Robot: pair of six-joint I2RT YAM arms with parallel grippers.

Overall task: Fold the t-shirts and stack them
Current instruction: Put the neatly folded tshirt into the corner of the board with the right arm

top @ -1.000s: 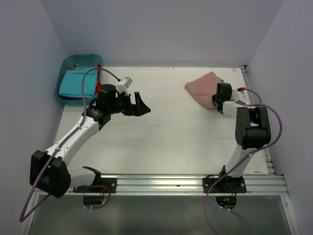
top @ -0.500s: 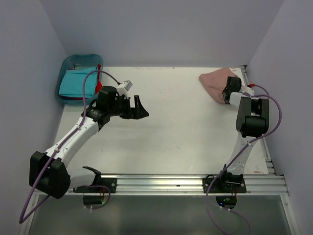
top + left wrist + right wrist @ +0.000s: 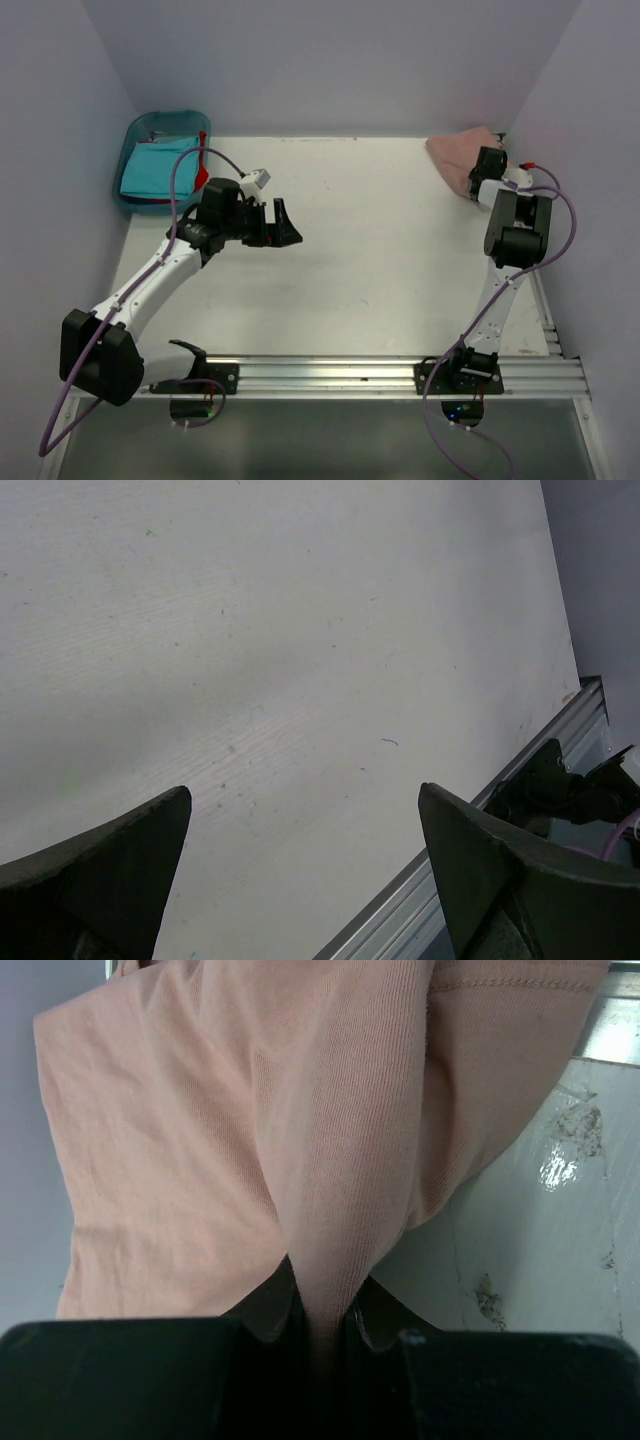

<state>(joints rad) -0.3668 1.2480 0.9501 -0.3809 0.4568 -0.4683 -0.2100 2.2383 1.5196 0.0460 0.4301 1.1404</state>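
- Dragged to the far right corner of the white table (image 3: 380, 260) is the dusty pink cloth t-shirt (image 3: 458, 150). A moment ago it lay closer to the middle, and it has slid back and to the right in two short steps.
- The right gripper (image 3: 487, 166) has gone with it, and its arm now reaches far back along the right edge.
- In the right wrist view this gripper is squeezed tight on a ridge of the pink cloth, with no gap between the jaws. The rest of the shirt spreads out in front of it, bunched and wrinkled.
- The pink shirt now lies right by the back wall and the edge rail, so there is little room left to push it further.
- The left gripper (image 3: 280, 222) has hardly moved. It hangs over the bare middle-left of the table with its jaws wide apart and nothing between them.
- A plain turquoise cloth t-shirt (image 3: 150, 170) and a red cloth t-shirt (image 3: 203, 166) lie in the blue plastic bin (image 3: 137, 130) at the far left corner, not touched by either arm.
- I think the pink shirt is being parked in the corner as the place to stack, which leaves the middle open for folding.
- If so, the right gripper should let go next, and the left one is well placed to fetch a shirt from the bin.
- Two shirts are not yet out, so most of the job is left.
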